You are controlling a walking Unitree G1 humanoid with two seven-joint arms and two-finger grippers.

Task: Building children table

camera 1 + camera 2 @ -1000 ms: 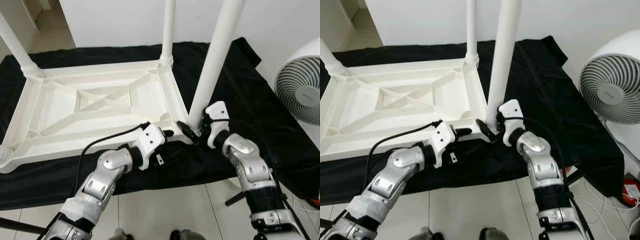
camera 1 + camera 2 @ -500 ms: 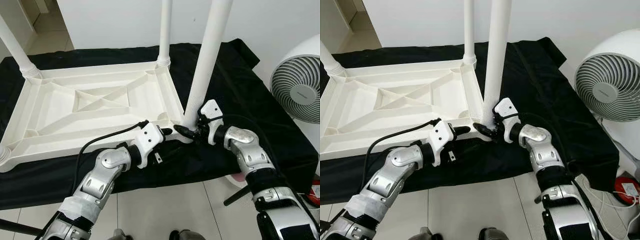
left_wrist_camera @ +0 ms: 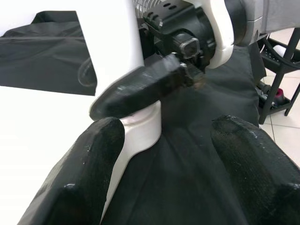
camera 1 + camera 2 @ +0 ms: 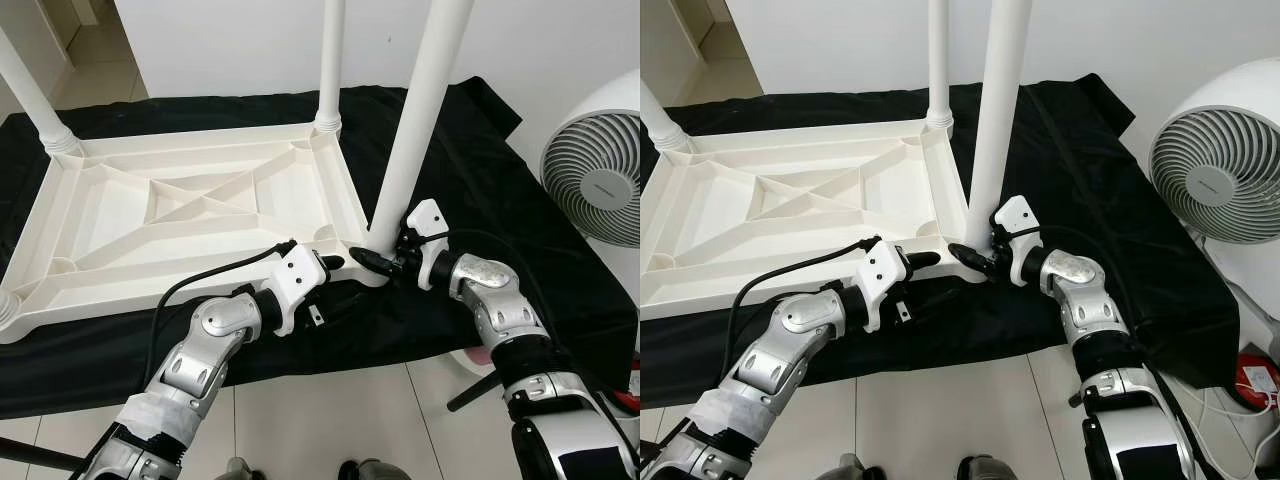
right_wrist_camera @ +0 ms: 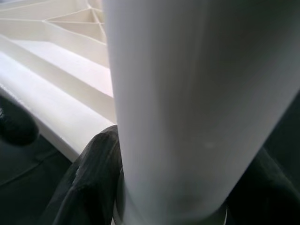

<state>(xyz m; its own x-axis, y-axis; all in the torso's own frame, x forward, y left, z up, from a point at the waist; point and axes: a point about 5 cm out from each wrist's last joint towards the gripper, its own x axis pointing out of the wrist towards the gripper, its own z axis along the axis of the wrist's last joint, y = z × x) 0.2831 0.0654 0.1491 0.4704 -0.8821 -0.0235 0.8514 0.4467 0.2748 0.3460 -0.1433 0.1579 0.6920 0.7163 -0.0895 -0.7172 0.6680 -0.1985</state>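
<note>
One smooth round leg, R claw clamped.

table leg top cut off, fan partly cropped

Black cloth on a table over a tiled floor.
An upturned white tabletop lies on the cloth; a fan stands beside.

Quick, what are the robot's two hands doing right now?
Left gripper: open, by the tabletop corner.
Right gripper: shut on the table leg.
</note>
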